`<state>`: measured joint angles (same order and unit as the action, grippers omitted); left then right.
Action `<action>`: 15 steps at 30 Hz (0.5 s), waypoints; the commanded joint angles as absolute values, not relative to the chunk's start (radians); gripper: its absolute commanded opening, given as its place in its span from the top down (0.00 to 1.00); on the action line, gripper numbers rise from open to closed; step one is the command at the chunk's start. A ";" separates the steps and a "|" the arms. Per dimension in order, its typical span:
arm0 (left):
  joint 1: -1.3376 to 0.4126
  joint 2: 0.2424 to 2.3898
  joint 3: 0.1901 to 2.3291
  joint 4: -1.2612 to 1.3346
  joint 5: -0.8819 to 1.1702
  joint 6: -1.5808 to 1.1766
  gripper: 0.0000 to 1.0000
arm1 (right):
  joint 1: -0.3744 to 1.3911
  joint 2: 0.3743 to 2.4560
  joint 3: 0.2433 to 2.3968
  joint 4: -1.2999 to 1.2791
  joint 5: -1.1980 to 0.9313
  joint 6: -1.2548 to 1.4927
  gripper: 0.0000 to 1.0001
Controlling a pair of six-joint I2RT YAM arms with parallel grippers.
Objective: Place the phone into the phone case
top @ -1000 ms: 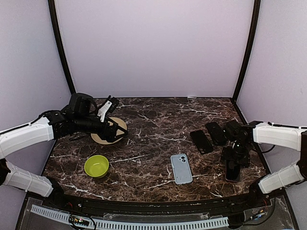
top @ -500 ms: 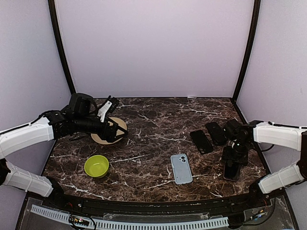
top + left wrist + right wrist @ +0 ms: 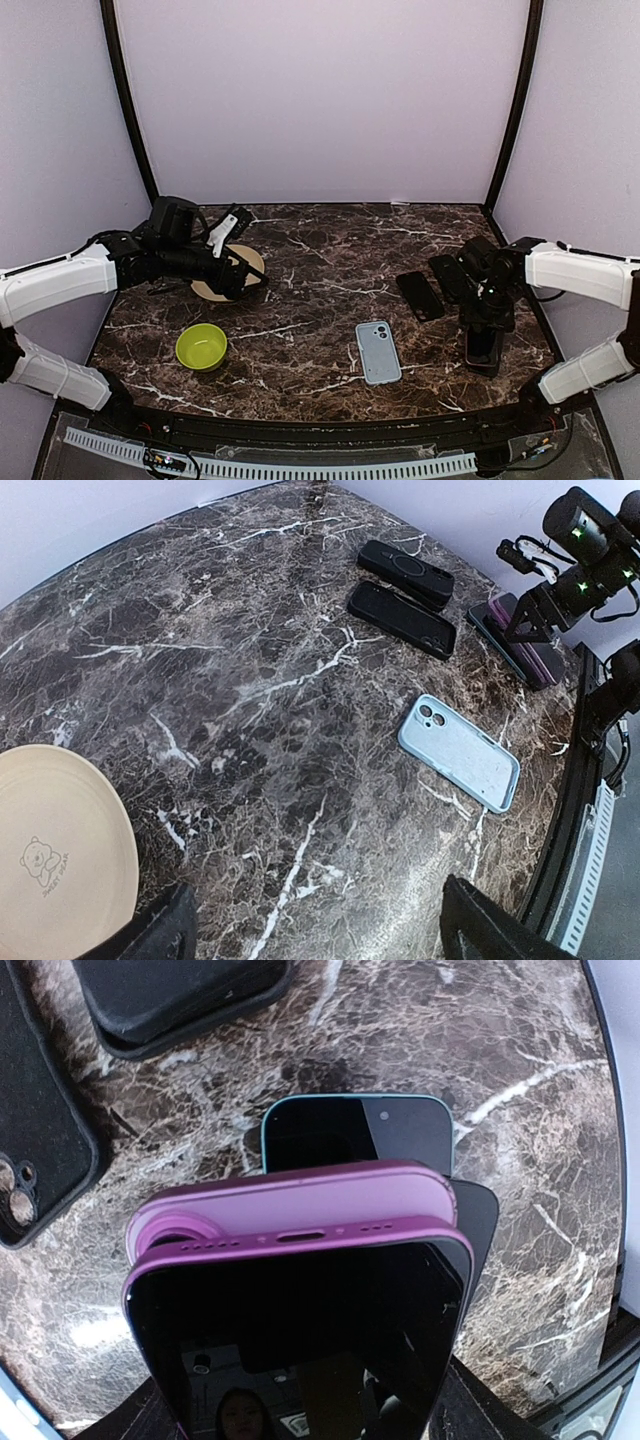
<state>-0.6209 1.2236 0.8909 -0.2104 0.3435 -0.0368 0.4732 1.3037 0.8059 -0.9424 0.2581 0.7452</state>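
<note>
Both arms are in view, but only the right gripper (image 3: 485,335) is at work. Its fingers (image 3: 470,1410) are closed on the long sides of a phone (image 3: 300,1330) with a purple case (image 3: 290,1210) around it, at the near right of the table (image 3: 320,260). Holding it by the edges probably keeps the screen clear and lets the phone tilt. Whether it is fully seated in that case cannot be told. It sits over a teal phone (image 3: 350,1130) lying screen up, so the grip may be meant to take it off that one. The teal phone would suit the blue case (image 3: 377,352) lying back up at the near centre. Two black cases (image 3: 402,618) lie just to the far left of the phones. The left gripper (image 3: 318,920) hovers wide and empty by the plate (image 3: 60,830), likely to stay out of the way. The plate has a small bear drawing with lettering too small to read, and no brand shows on the phones.
</note>
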 commanded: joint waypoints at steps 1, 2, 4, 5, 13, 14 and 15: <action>-0.624 1.233 0.882 -0.202 0.351 -0.023 0.14 | 0.475 1.328 0.817 -0.907 0.214 0.693 0.60; -0.624 1.234 0.883 -0.204 0.354 -0.023 0.14 | 0.476 1.349 0.807 -0.900 0.198 0.686 0.59; -0.624 1.236 0.884 -0.205 0.356 -0.023 0.14 | 0.478 1.388 0.796 -0.899 0.185 0.681 0.56; -0.624 1.237 0.884 -0.205 0.357 -0.023 0.14 | 0.481 1.399 0.792 -0.898 0.182 0.680 0.54; -0.624 1.238 0.884 -0.207 0.365 -0.023 0.14 | 0.544 1.451 0.822 -0.929 0.237 0.717 0.30; -0.624 1.238 0.884 -0.207 0.367 -0.023 0.14 | 0.564 1.461 0.827 -0.935 0.244 0.726 0.28; -0.624 1.239 0.884 -0.207 0.367 -0.023 0.14 | 0.576 1.472 0.831 -0.936 0.247 0.731 0.26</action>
